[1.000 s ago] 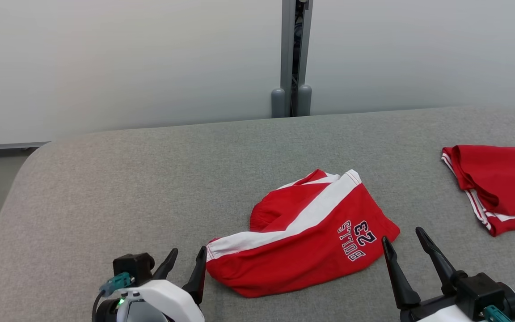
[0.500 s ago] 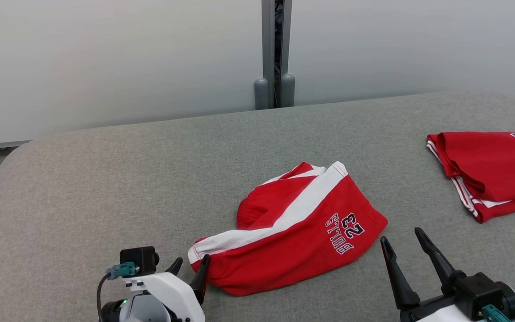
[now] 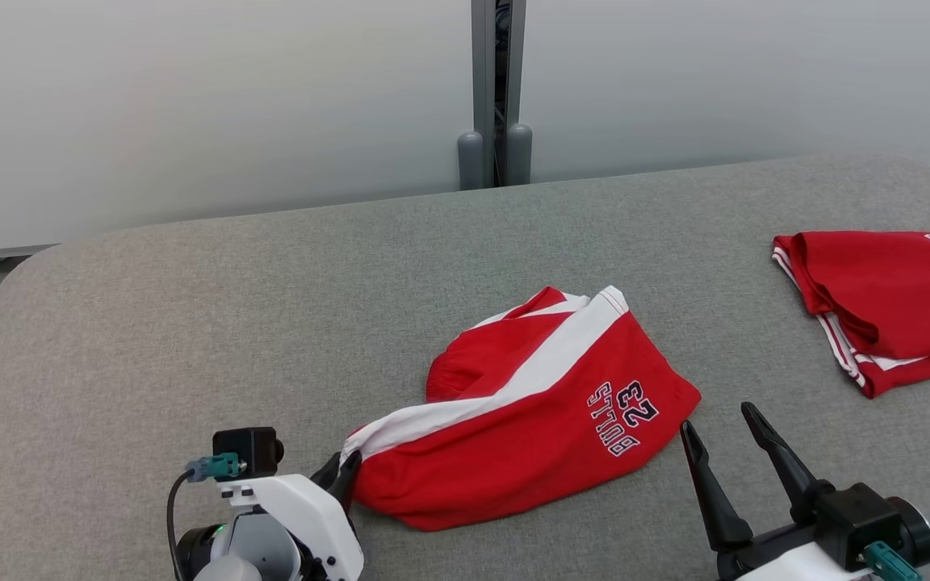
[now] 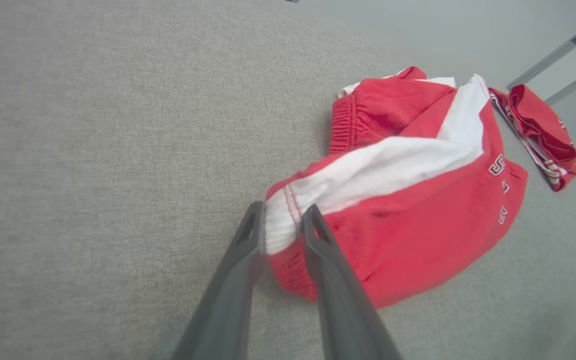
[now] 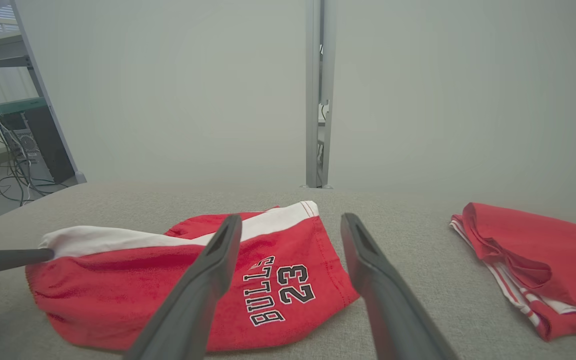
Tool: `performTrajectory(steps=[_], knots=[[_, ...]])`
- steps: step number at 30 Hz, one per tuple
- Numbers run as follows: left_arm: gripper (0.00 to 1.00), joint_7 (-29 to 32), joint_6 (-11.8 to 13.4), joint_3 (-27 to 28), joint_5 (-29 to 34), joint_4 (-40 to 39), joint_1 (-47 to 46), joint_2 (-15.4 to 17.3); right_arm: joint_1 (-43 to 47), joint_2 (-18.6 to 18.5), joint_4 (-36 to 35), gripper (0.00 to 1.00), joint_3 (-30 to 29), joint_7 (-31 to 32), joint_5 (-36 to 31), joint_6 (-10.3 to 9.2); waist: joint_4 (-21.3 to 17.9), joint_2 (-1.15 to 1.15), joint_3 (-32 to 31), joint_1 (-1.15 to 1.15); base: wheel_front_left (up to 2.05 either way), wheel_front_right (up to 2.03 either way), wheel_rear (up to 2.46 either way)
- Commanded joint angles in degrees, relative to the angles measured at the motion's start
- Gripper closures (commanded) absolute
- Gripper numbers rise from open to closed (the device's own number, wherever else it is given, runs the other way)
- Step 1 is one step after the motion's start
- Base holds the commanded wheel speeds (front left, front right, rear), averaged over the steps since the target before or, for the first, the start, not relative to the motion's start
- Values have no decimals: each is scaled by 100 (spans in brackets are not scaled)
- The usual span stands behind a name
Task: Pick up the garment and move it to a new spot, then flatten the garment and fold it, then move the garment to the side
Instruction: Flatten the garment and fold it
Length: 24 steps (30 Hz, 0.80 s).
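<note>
- Grey padded surface (image 3: 190, 323): filled lower frame.
- Red shorts (image 3: 529, 420), white stripe, "BULLS 23": crumpled at centre; lower-left hem bunched vs. a sec. earlier.
- Second red garment (image 3: 885, 307): right edge, well apart.
- R gripper (image 3: 715, 415), lower right: fingers spread, holding nothing, just beside shorts' corner.
- L gripper (image 4: 283, 215), lower left: was spread beside hem; since clenched on white hem.
- Judgement: grasp made, lift to new spot pending.
</note>
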Motion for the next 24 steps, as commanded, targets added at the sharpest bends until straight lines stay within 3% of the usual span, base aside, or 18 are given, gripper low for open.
performTrajectory(steps=[1,2,10,15,18,24], knots=[[91,48,-62,20,-65,23,-121,21,-85,-35,-3,0,-11,-2,2,-2,5,0,1,0,0,0,0],[100,78,-83,5,-67,30,-133,28,-92,-35,-7,0,-9,-2,5,-2,6,0,4,0,0,0,0],[100,-46,-170,-151,79,-229,-41,121,-125,-59,-26,0,-23,-2,4,-2,100,0,47,0,0,0,0],[100,-274,-97,-374,437,-735,248,305,-289,-60,78,0,20,-2,117,-2,251,0,124,0,0,0,0],[100,-282,-16,-487,567,-1094,465,370,-500,-112,477,0,126,-2,385,-2,380,0,171,0,0,0,0],[100,-97,57,-735,638,-1783,826,388,-1835,-702,2099,0,875,410,1190,-2,719,0,280,0,0,0,0]])
